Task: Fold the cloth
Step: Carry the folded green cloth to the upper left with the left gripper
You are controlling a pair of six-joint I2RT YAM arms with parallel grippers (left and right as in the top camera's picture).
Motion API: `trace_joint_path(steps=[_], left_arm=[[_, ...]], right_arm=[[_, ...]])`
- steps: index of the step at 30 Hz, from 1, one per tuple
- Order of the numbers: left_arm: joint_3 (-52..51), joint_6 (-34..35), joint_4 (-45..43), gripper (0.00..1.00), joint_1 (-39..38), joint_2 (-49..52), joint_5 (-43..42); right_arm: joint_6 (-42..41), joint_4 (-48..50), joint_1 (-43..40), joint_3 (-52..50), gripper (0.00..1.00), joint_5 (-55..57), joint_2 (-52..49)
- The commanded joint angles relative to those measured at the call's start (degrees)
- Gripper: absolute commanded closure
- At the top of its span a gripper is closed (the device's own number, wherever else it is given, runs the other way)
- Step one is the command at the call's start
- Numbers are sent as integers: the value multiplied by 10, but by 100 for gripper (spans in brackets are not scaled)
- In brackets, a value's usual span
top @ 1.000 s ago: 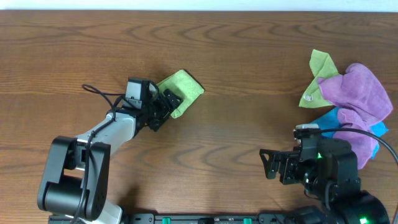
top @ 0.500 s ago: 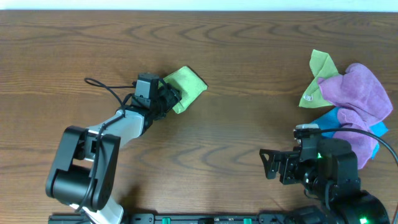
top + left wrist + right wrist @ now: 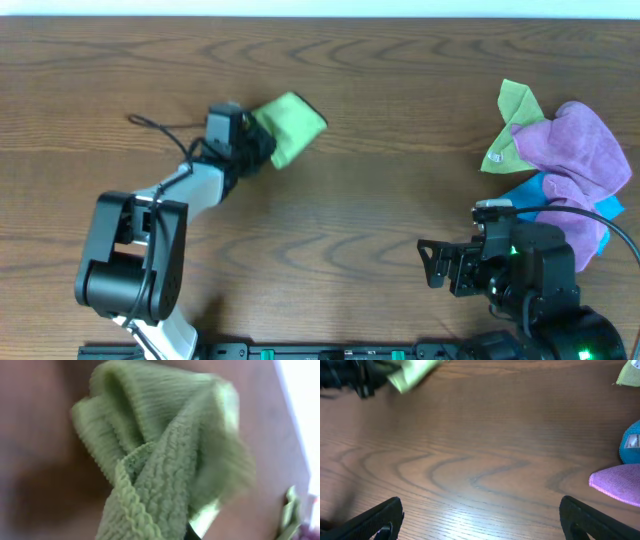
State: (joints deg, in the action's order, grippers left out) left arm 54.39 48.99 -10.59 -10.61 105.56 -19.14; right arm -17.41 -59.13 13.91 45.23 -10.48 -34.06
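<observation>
left gripper (image 3: 262, 150) is pressed together on the near edge of the cloth (image 3: 290, 128), pinching it; its fingers are buried in the fabric and hardly show. the cloth sticks out just past the fingertips, away from the arm, as a bunched, doubled-over wad with one corner pointing further off. in the left wrist view the cloth (image 3: 160, 460) fills about the middle half of the frame, blurred, its ribbed folds gathering toward the bottom centre where the gripper sits. whether it rests on the table (image 3: 400, 90) or hangs just above it cannot be told

right gripper (image 3: 433, 265) is spread wide with nothing in it, low by the table's near edge and well apart from the cloth. in its wrist view the two fingers (image 3: 377, 521) stand at the lower corners with bare wood between them. the cloth (image 3: 412, 375) shows small, far ahead and to the left, beside the dark blur of the left arm. off to this gripper's right lies a pile: a purple cloth (image 3: 580, 150) on top, a blue cloth (image 3: 525, 190) under it, and a green cloth with a white tag (image 3: 515, 110) at the pile's far left side
</observation>
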Motion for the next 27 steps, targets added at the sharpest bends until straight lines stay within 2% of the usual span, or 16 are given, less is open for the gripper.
trace_joint_path(steps=[1, 5, 8, 16, 21, 27], left_arm=[[89, -21, 36, 94, 16, -29, 60], [198, -54, 136, 94, 33, -28, 144], [239, -73, 164, 94, 47, -28, 196], [245, -73, 101, 94, 114, 10, 205], [253, -72, 35, 94, 143, 63, 170], [304, -77, 30, 94, 148, 150, 137]], right_arm=[[-6, -1, -5, -4, 1, 0, 2], [-6, -1, -5, -4, 1, 0, 2], [-6, -1, -5, -4, 1, 0, 2], [-6, -1, -5, -4, 1, 0, 2], [-6, -1, -5, -4, 1, 0, 2], [-6, -1, -5, -4, 1, 0, 2]])
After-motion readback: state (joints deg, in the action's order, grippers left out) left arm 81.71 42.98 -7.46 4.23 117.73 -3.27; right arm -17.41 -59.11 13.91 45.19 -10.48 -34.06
